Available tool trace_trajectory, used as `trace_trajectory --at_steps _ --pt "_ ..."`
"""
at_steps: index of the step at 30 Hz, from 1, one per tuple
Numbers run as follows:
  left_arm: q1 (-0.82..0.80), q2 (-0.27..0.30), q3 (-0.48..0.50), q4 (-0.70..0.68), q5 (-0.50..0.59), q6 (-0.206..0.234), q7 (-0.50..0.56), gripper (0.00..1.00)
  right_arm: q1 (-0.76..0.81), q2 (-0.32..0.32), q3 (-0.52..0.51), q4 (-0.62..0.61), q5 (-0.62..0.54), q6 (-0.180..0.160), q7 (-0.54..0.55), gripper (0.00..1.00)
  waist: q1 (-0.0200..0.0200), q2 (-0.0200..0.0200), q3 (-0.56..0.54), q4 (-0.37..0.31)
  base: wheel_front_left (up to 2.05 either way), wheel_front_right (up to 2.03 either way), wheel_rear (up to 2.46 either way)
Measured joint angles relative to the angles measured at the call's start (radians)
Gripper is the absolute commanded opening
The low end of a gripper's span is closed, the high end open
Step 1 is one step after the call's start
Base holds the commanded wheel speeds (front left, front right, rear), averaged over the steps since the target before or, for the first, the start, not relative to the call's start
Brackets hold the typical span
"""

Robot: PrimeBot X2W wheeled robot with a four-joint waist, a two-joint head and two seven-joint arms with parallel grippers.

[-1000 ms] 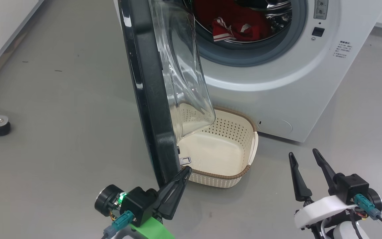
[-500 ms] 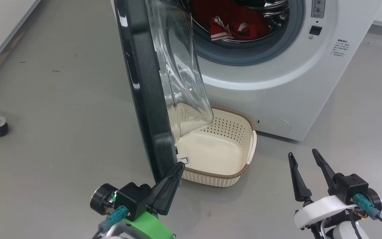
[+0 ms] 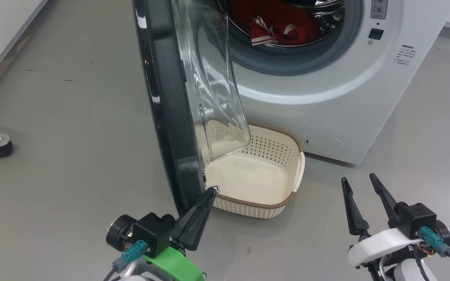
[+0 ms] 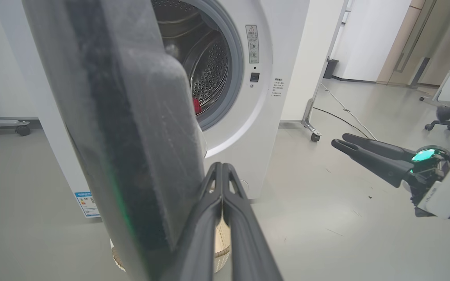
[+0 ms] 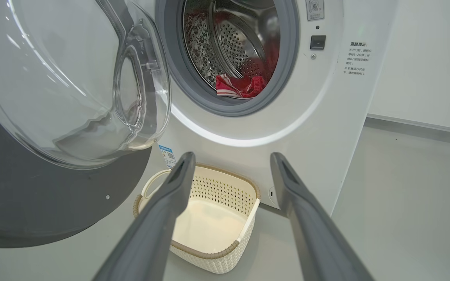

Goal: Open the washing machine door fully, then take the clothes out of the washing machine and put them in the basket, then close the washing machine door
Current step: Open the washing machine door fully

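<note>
Our left hand (image 3: 211,191), fingers together, at the rim of the glossy black washing machine door (image 3: 166,117); right hand (image 3: 358,178) spread. Bulging glass overhangs the perforated cream basket (image 3: 248,205).

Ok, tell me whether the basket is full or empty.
Empty. The basket shows a bare cream bottom; the clothes lie inside the washing machine.

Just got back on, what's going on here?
The left tool, shut, has its tip at the free edge of the door, which stands partly open. The clothes are still in the drum of the washer. The basket sits empty on the floor before it. The right tool hangs open off to the side, holding nothing.
</note>
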Motion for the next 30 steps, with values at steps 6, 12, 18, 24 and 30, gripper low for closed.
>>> trace_trajectory --at_steps 6,12,18,24,30 --pt "0.001 -0.006 0.016 0.006 0.0 0.012 -0.002 0.0 -0.002 0.0 -0.006 0.002 0.0 0.0 0.0 1.0 0.0 0.0 0.003 0.008 0.0 0.0 0.0" --pt "0.001 -0.006 0.059 0.016 -0.01 0.052 -0.01 0.0 -0.003 0.001 -0.011 0.003 -0.006 0.001 0.0 1.0 0.0 0.0 0.006 0.015 0.0 0.0 0.0" --pt "0.003 0.002 0.101 0.027 -0.019 0.078 -0.027 0.0 -0.004 0.001 -0.016 0.004 -0.009 0.001 0.0 1.0 0.0 0.0 0.008 0.022 0.0 0.0 0.0" --pt "0.006 0.013 0.15 0.034 -0.024 0.109 -0.038 0.0 -0.012 0.002 -0.02 0.004 -0.009 0.002 0.0 1.0 0.0 0.0 0.01 0.027 0.0 0.0 0.0" --pt "0.006 0.026 0.221 0.056 -0.043 0.134 -0.062 0.0 -0.014 0.002 -0.023 0.004 -0.01 0.003 0.0 1.0 0.0 0.0 0.015 0.031 0.0 0.0 0.0"
